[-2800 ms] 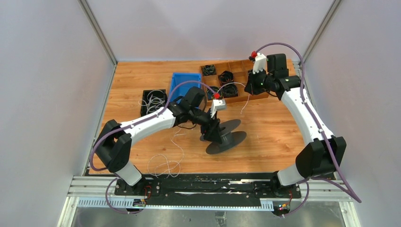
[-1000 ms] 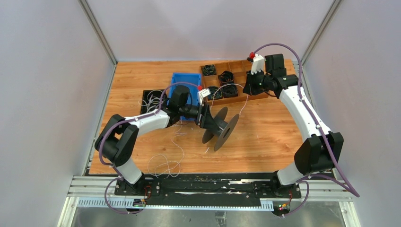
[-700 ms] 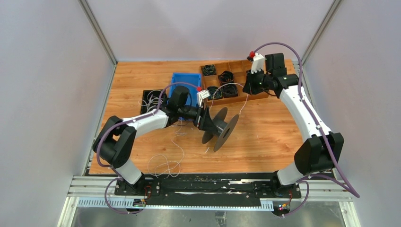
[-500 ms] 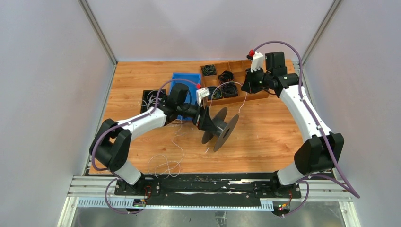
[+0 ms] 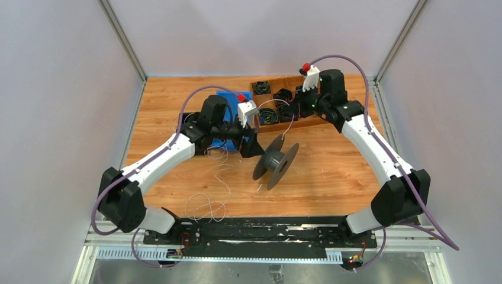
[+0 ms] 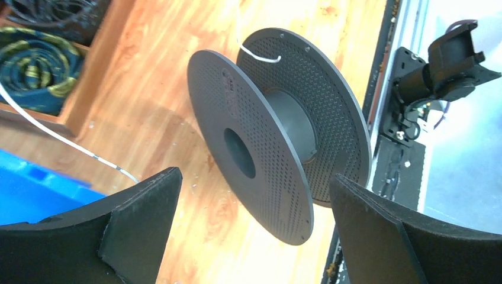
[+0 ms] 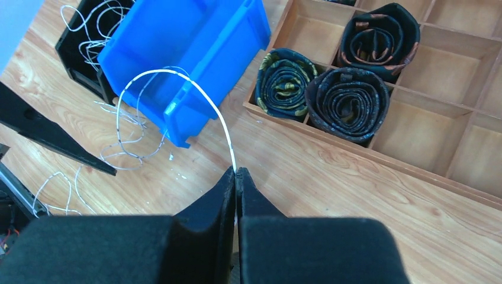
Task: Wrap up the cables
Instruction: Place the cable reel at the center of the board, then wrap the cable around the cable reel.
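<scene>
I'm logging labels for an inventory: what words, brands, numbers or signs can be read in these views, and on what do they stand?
No text can be read in any view.
Spool: a faint mark on the near flange above the hub, too small and blurred to read.
Blue bin: no label shows.
Wooden tray: no label shows.

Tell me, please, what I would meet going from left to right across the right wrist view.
In order: black tray, blue bin, wooden divided tray. The cable pinched in the right tool arcs across the first two, so I leave it out.
</scene>
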You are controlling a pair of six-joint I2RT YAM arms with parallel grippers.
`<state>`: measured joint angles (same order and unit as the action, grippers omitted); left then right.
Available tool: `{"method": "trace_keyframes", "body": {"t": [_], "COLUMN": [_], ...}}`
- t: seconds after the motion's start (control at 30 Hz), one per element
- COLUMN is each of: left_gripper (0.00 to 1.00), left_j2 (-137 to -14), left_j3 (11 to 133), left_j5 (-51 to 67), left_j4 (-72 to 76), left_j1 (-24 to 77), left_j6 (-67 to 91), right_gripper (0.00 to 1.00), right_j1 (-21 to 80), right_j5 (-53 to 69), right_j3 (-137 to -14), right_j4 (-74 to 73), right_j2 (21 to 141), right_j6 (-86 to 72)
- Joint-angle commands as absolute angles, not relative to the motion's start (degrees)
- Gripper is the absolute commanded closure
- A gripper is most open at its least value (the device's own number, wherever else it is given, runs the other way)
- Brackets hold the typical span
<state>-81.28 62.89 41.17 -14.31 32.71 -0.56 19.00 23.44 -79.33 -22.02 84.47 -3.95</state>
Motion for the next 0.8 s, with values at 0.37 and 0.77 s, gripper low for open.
{"method": "trace_keyframes", "body": {"t": [0.37,0.77], "left_gripper": [0.02,0.03], "left_j2": [-73.1,-74.6], "left_j3": [58.8,60.4], "left_j5": [29.1,23.1], "left_j4": [-12.2,-12.7], "left_j1": [36.2,42.6], "left_j6": [4.1,5.9], "right_gripper": [0.99,0.99], "right_j1": [28.6,30.0], "right_j5": [14.1,11.4], "right_j3": [-68.8,-59.8], "right_j4": [-12.8,-6.5], "right_j2": [75.5,72.2], "right_j6": [-7.6,-8.9]}}
